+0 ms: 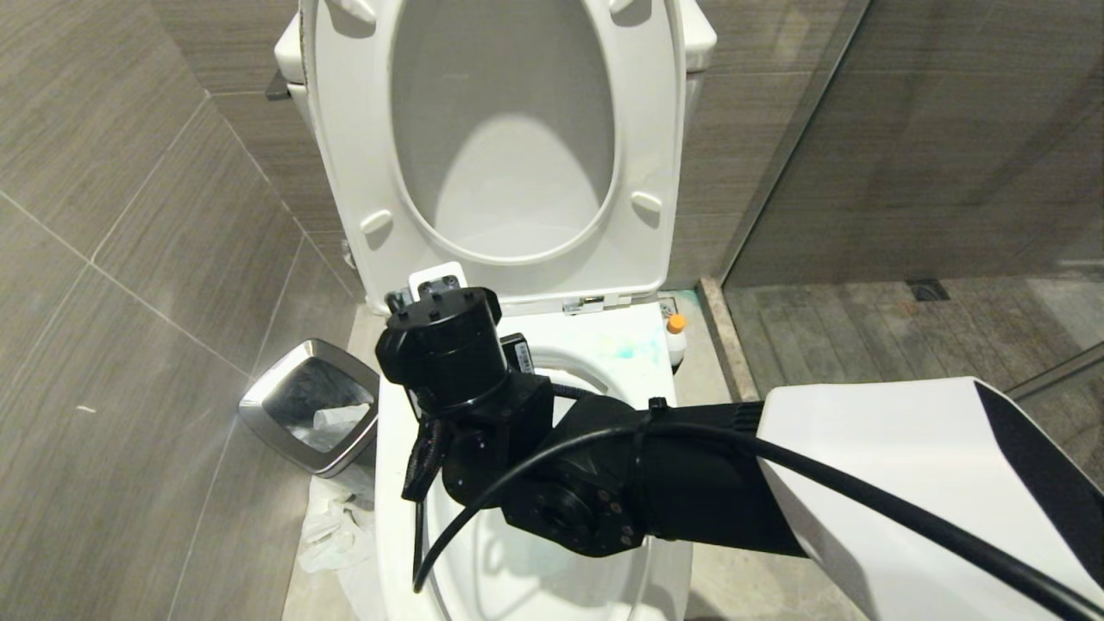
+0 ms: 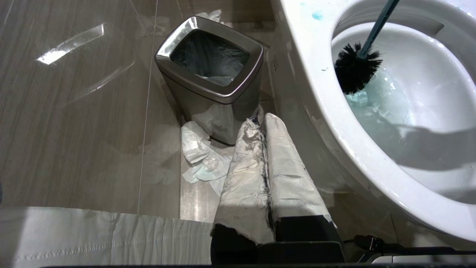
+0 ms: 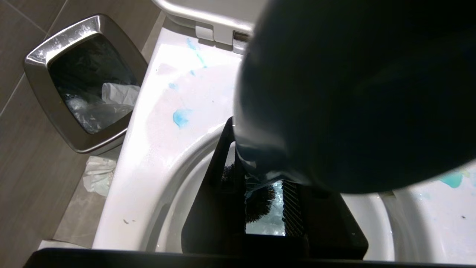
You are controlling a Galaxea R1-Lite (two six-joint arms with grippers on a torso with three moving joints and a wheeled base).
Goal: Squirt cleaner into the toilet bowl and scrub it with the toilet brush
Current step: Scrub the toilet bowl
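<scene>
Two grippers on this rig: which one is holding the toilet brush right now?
The right gripper, reaching down over the toilet bowl, is shut on the toilet brush. The left gripper hangs shut and empty beside the waste bin.

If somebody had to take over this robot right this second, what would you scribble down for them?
Right gripper: shut on the toilet brush, held over the toilet bowl, brush head down in the blue-tinted water.
Left gripper: shut, empty, parked low beside the bowl, near the waste bin.
Cleaner: standing on the floor at the bowl's right, by the raised seat's hinge.
Done: cleaner squirted; teal splashes on the rim and in the water.
Left: finishing the scrub, probably then putting the brush away; its holder is not in view.
</scene>
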